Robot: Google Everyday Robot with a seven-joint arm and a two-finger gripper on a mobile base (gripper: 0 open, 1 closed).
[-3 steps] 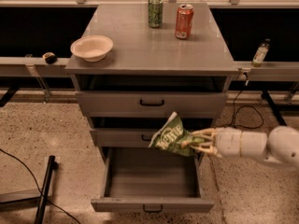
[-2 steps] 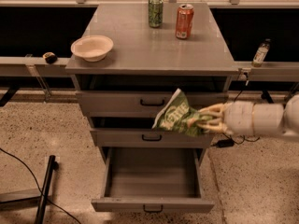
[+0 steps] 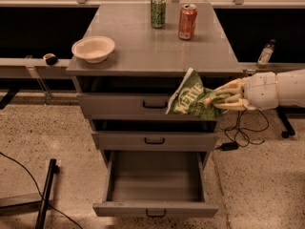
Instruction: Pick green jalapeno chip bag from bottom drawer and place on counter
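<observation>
The green jalapeno chip bag [image 3: 189, 97] hangs in the air in front of the top drawer, just below the counter's front edge. My gripper [image 3: 220, 97] comes in from the right and is shut on the bag's right end. The bottom drawer [image 3: 155, 185] is pulled out and shows nothing inside. The counter [image 3: 152, 46] is the grey top of the cabinet, above and behind the bag.
On the counter stand a white bowl [image 3: 93, 48] at the left, a green soda can [image 3: 157, 11] and a red soda can [image 3: 187, 21] at the back. The two upper drawers are closed. A bottle [image 3: 265, 54] stands on the right ledge. Cables lie on the floor at right.
My gripper has lifted the chip bag from the middle drawer's height up to the top drawer's height, near the counter edge, and moved slightly right.
</observation>
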